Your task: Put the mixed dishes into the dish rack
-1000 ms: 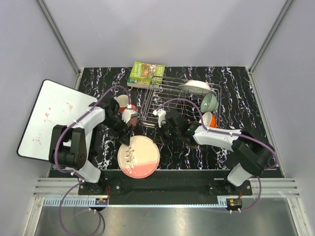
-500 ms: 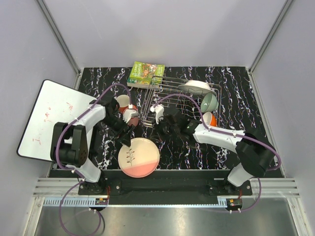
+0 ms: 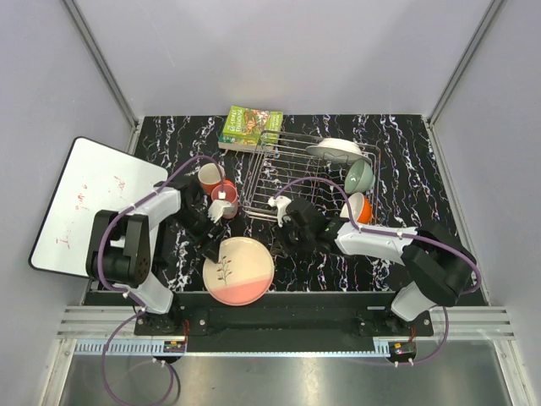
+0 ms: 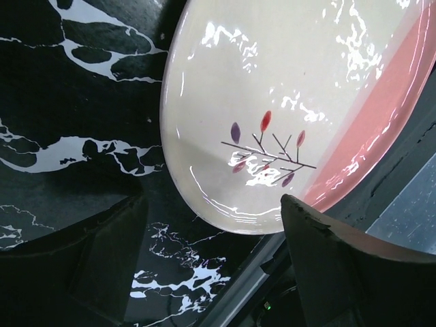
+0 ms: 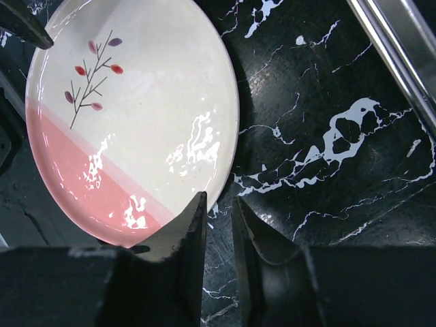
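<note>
One pink-and-cream plate (image 3: 239, 271) lies between left hand (image 3: 211, 245) and right hand (image 3: 283, 245).

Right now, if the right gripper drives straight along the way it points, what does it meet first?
Probably the rim of the pink-and-cream plate, lying just ahead of the right gripper. Depth is unclear; it could meet the black table beside that rim instead.

Count on the worktop:
- Plates, two: pink-and-cream plate (image 3: 239, 270) at lower centre, white plate (image 3: 338, 150) at upper right.
- Bowls, two: green bowl (image 3: 359, 175), orange bowl (image 3: 362, 205).
- Cups, two: upper cup (image 3: 209, 178), lower cup (image 3: 226, 200).
- One each: wire rack (image 3: 287, 165), book (image 3: 250, 125), whiteboard (image 3: 93, 199).
</note>
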`<state>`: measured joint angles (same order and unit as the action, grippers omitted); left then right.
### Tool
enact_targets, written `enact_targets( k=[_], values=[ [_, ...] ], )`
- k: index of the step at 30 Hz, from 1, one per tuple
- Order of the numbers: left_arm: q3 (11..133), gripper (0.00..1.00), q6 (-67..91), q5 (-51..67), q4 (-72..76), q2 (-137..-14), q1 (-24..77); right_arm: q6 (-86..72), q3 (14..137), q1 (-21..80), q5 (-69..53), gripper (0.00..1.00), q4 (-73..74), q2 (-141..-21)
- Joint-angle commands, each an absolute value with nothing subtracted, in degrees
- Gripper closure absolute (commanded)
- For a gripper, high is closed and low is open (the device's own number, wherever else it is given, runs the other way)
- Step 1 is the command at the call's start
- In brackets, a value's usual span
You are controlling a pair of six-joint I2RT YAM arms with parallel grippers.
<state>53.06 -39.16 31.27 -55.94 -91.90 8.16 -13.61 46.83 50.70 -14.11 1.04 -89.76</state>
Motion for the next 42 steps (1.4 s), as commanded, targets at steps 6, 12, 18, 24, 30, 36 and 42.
enact_targets(
  k=[6,12,18,24,30,36,42],
  values=[
    [52.6,0.33,-39.2,30.5,-52.2,-95.2,9.2,-16.2,45.4,51.2,-14.2,0.73,-2.6,-88.0],
    [52.1,0.46,-38.6,28.7,-50.3,-96.9,10.0,-16.5,44.6,51.2,-14.2,0.76,-2.9,-87.7],
    [51.7,0.71,-38.4,27.0,-49.2,-96.7,10.3,-16.7,44.3,51.2,-14.9,0.76,-3.3,-88.8],
    [51.6,0.85,-38.6,26.0,-49.2,-95.2,10.4,-15.8,44.7,51.2,-17.3,0.71,-3.8,-90.6],
    [52.4,0.91,-38.2,26.2,-49.6,-92.6,10.5,-13.2,45.5,51.2,-19.4,0.65,-3.9,-92.1],
    [53.3,1.00,-38.5,26.0,-50.4,-89.2,10.6,-10.2,47.2,49.8,-21.0,0.58,-3.9,-93.2],
    [53.2,1.00,-38.6,26.5,-50.5,-87.7,10.9,-10.0,48.0,48.7,-24.4,0.47,-5.0,-94.0]
  ],
)
